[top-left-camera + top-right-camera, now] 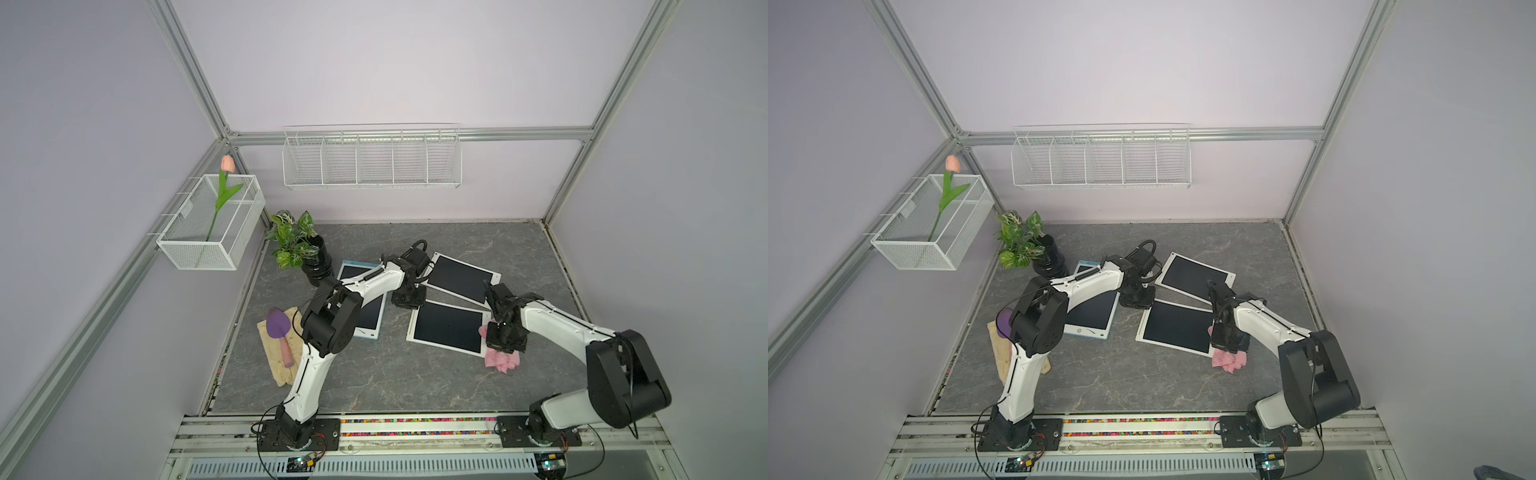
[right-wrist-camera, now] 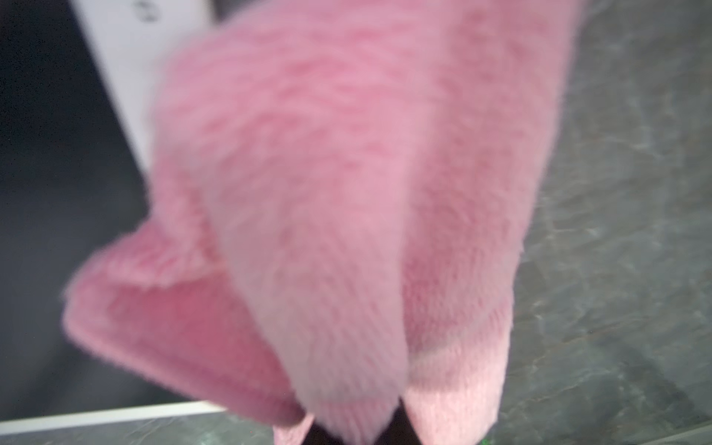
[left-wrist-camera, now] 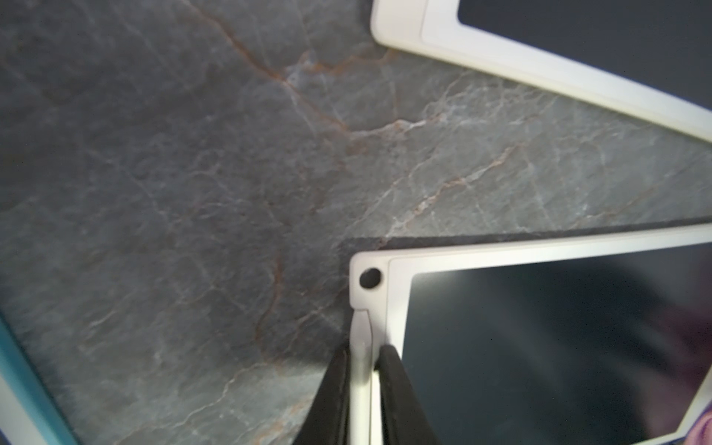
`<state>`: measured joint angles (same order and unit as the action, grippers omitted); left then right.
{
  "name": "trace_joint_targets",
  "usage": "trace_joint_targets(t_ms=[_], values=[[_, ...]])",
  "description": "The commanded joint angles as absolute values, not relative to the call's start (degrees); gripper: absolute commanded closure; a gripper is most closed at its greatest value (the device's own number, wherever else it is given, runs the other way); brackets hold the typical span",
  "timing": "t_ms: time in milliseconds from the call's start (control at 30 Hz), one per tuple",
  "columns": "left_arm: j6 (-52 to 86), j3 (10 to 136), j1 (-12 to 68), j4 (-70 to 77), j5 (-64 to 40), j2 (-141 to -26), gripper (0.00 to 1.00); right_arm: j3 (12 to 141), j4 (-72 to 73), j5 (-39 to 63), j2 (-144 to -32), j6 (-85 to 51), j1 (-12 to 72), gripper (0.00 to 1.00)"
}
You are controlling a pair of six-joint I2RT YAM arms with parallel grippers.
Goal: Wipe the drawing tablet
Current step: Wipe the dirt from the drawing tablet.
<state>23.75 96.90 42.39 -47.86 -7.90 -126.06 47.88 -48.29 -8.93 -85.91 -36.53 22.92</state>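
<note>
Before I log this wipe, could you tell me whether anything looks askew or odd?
Nothing is spilled or visibly broken. The blue-framed tablet, far white tablet and near white tablet lie at mismatched angles; the left gripper pinches the near one's edge.

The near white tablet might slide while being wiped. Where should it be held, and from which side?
Pinch the near white tablet at its thin side edge by the holed corner, from above, on the side away from the pink cloth. That edge is narrow enough to clamp, and the screen is left free. The left tool is shut there.
</note>
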Motion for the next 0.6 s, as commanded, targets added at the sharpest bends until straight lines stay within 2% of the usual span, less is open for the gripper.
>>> trace_joint_targets(t_ms=[0, 200, 367, 467, 567], values=[[23.7, 93.4, 41.8, -52.4, -3.6, -133.3, 0.82, 54.5, -48.3, -8.2, -91.0, -39.4, 27.0, 0.93], [23.7, 93.7, 41.7, -52.6, -3.5, -133.4, 0.82, 61.1, -46.9, -7.4, -98.1, -36.7, 20.2, 0.93], [23.6, 93.6, 41.7, -52.7, -3.5, -133.4, 0.82, 60.0, -47.8, -7.4, -97.7, -32.5, 12.6, 0.93], [23.5, 93.9, 41.6, -52.7, -3.6, -133.5, 0.82, 58.7, -48.7, -8.2, -94.1, -31.2, 14.2, 0.93], [23.5, 94.3, 41.6, -52.8, -3.6, -133.7, 0.82, 57.8, -50.0, -8.6, -91.3, -32.9, 20.9, 0.93]])
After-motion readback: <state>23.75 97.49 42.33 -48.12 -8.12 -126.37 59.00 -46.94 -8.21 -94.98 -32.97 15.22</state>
